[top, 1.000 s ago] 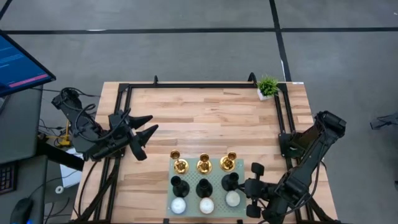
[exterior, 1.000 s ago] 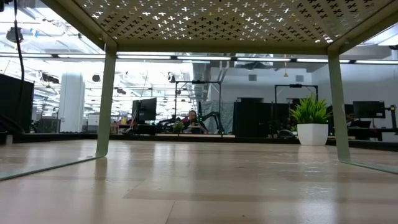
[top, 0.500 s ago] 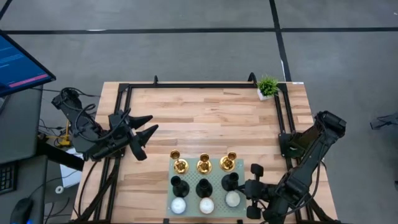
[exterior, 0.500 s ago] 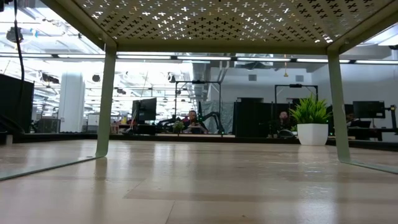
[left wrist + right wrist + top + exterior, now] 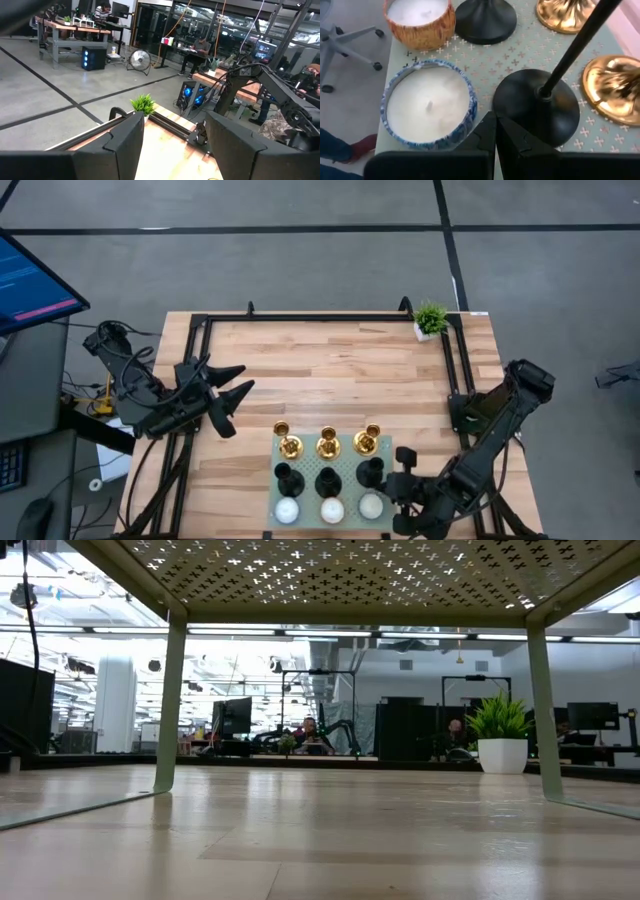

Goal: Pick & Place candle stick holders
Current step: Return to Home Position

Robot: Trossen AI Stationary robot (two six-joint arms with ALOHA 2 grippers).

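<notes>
Candle stick holders (image 5: 328,480): six pieces, standing upright in two rows of three on a pale green perforated shelf (image 5: 348,463) at the 6 o'clock edge of the wooden table (image 5: 330,370). The gold holders (image 5: 328,443) form the 12 o'clock row and the black holders (image 5: 288,478) the middle row. Three candles (image 5: 332,510) in a third row close the 6 o'clock side. Each holder has a round flared base, a slim stem and a small top cup. They are probably rigid metal, light and top-heavy, so a sideways nudge would likely tip one. The polished gold finish looks slippery, the matte black less so. The best hold is judged to be across the stem, low and just above the base. The approach must be narrow, since neighbours stand near on both sides. In the right wrist view a blue-patterned candle (image 5: 430,107) sits just beside a black base, with an orange candle (image 5: 420,17) farther on. Right gripper (image 5: 495,120): at 4 o'clock of the shelf, close to the blue-patterned candle, fingers pressed together on nothing. Left gripper (image 5: 246,378): over the table's 9 o'clock edge, well apart from the shelf, fingers spread wide and empty. Potted plant (image 5: 430,317): at the table's 1 o'clock corner, not part of the set.
</notes>
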